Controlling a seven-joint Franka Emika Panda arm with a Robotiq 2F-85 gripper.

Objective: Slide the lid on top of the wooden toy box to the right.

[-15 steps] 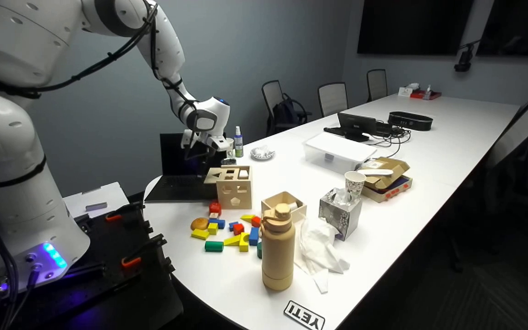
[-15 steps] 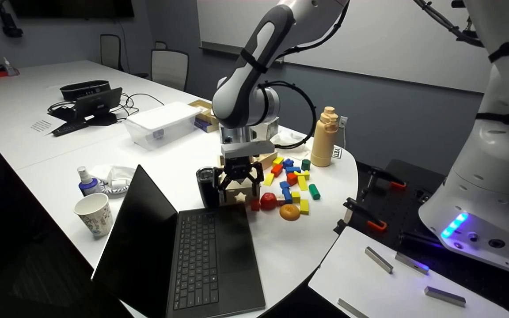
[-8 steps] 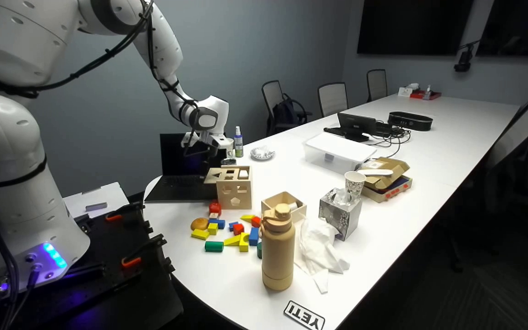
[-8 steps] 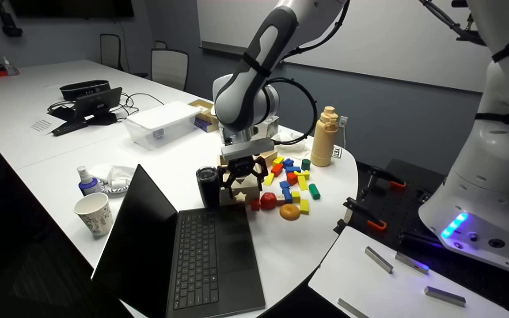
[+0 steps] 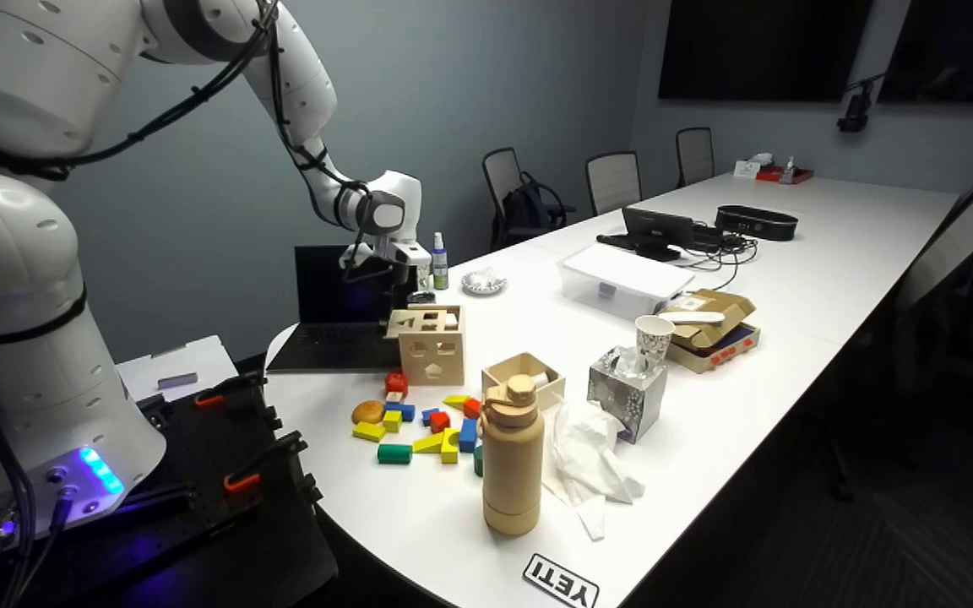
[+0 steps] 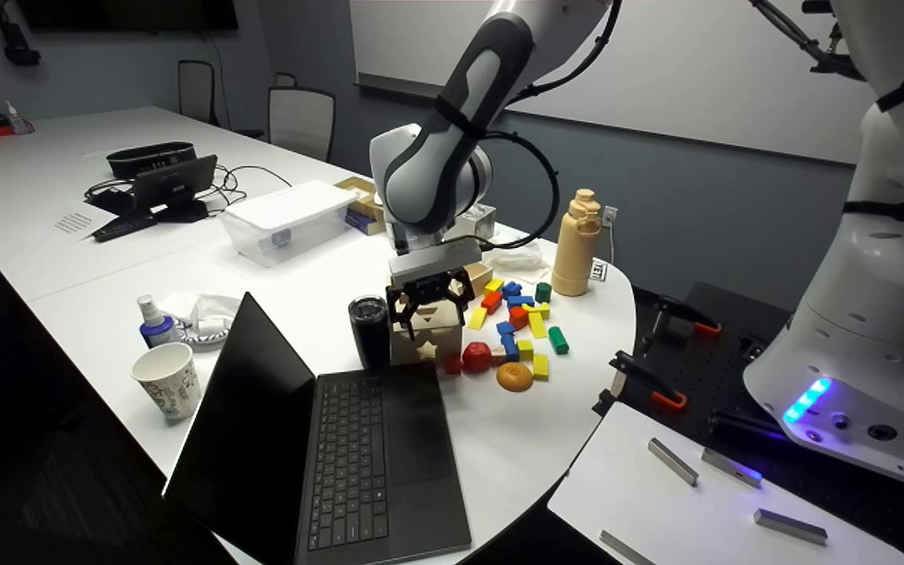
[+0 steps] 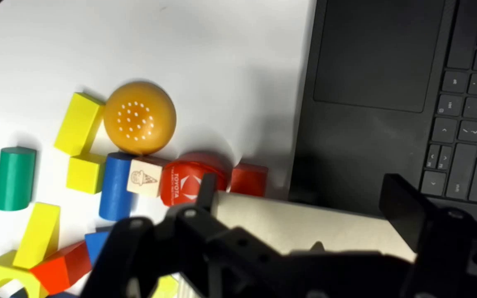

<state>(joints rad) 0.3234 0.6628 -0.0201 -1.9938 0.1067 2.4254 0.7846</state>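
The wooden toy box [image 5: 453, 365] is a pale cube with shape cut-outs, standing on the table beside the laptop. It also shows in an exterior view [image 6: 446, 347], partly behind the gripper. The lid [image 5: 402, 333], a thin pale panel with cut-outs, lies on the box top and overhangs its laptop side. My gripper [image 6: 437, 329] is open over the lid's overhanging end. In the wrist view, the gripper's fingers [image 7: 304, 196] stand wide apart at either side of the lid [image 7: 288, 223]; whether they touch it I cannot tell. The gripper body hides most of the lid there.
An open laptop [image 6: 389, 455] stands close to the box. A black tumbler [image 6: 371, 333] is right beside it. A red apple-shaped ball [image 7: 182, 182] and several coloured blocks lie near the box. An open wooden box [image 5: 499, 388] and a tan bottle [image 5: 512, 473] stand further along.
The lid has slid a short way over the box, so its overhang on the laptop side is smaller. The gripper has moved along with it and tilted slightly; its fingers stay spread.
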